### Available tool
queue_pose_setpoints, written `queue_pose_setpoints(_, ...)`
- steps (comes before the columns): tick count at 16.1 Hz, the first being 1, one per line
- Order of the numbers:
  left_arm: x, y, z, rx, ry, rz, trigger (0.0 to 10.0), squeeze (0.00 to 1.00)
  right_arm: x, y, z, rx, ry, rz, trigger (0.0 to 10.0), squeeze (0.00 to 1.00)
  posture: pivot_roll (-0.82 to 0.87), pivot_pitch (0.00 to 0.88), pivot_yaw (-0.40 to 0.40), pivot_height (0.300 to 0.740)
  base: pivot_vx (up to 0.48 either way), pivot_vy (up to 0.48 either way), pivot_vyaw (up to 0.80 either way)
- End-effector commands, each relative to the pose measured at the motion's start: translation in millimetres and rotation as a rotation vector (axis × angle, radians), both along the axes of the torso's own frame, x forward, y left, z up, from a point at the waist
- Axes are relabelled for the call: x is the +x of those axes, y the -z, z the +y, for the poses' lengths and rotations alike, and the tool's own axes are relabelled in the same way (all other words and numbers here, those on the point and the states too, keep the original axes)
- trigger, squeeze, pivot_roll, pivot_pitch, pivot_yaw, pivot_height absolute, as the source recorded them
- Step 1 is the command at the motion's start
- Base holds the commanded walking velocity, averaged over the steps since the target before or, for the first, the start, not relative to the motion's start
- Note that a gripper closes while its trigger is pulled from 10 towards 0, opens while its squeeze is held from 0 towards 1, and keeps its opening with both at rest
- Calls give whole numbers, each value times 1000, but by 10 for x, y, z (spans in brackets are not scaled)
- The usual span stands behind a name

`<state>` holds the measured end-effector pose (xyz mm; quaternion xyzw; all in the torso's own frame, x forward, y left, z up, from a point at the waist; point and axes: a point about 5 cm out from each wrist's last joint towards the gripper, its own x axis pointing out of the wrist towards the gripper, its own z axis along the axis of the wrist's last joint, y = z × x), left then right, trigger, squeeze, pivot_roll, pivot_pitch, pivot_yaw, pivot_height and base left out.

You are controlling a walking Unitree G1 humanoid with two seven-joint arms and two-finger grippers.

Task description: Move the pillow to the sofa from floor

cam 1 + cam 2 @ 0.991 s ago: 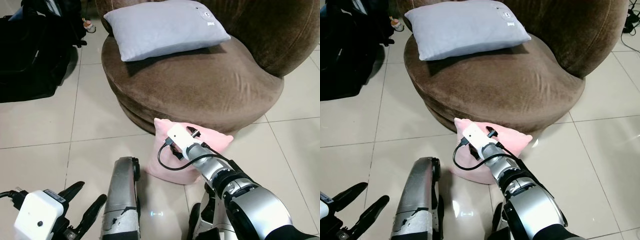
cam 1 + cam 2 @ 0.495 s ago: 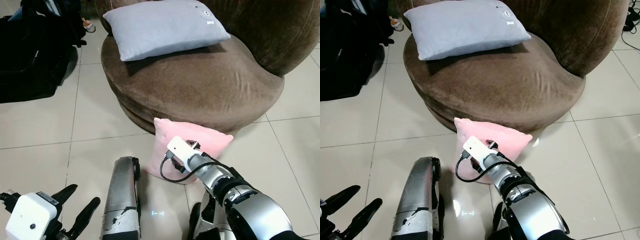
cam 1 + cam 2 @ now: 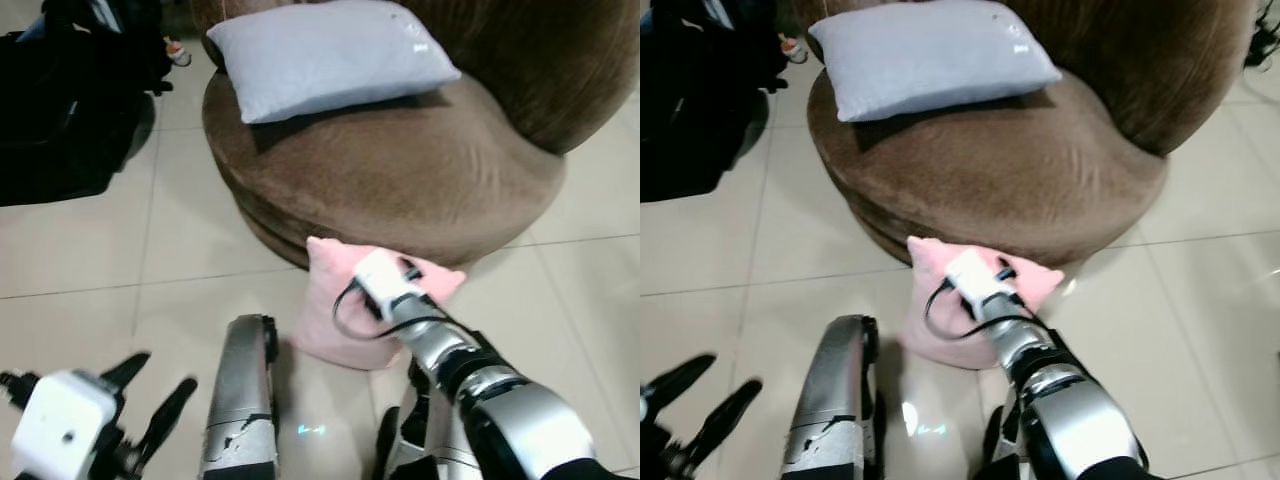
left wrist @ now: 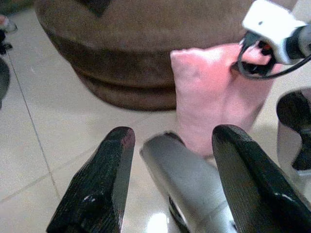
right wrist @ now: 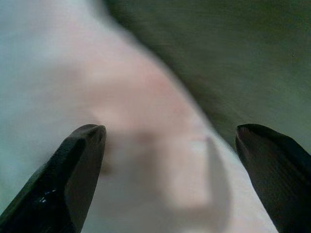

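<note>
Soft pink square pillow point(image 3: 340, 310) propped upright on tiled floor point(image 3: 80, 250), leaned against round brown velvet sofa point(image 3: 400, 180). Grey rectangular cushion point(image 3: 325, 55) laid on sofa seat. Right claw point(image 5: 170, 160) spread wide against pillow top; left claw point(image 4: 175, 160) held open, low.

Even indoor light; head views motion-blurred; right wrist view defocused.

You see two pillows: one pink pillow point(image 3: 345, 310), one grey pillow point(image 3: 325, 55). One brown sofa point(image 3: 400, 170). One black bag point(image 3: 65, 110).
</note>
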<state>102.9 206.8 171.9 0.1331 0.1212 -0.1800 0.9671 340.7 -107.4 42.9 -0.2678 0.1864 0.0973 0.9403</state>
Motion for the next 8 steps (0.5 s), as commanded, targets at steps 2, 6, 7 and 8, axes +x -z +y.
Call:
queue_pose_setpoints(2,72,167,48,36,-61,13,10000,0,-12,12,-205,210,157,-15,10000,0,492,133,-83,527,0,0,0)
queue_pose_setpoints(6,601,729,2,29,-106,27,10000,0,-202,166,-645,327,244,-28,10000,0,145,0,-64,527,0,0,0)
queue_pose_setpoints(7,736,845,-13,64,-106,23,10000,0,-279,222,-640,351,208,-18,10000,0,89,0,-51,527,0,0,0)
queue_pose_setpoints(8,789,880,-11,83,-107,20,10000,0,-311,243,-628,363,194,-14,10000,0,89,0,-51,527,0,0,0)
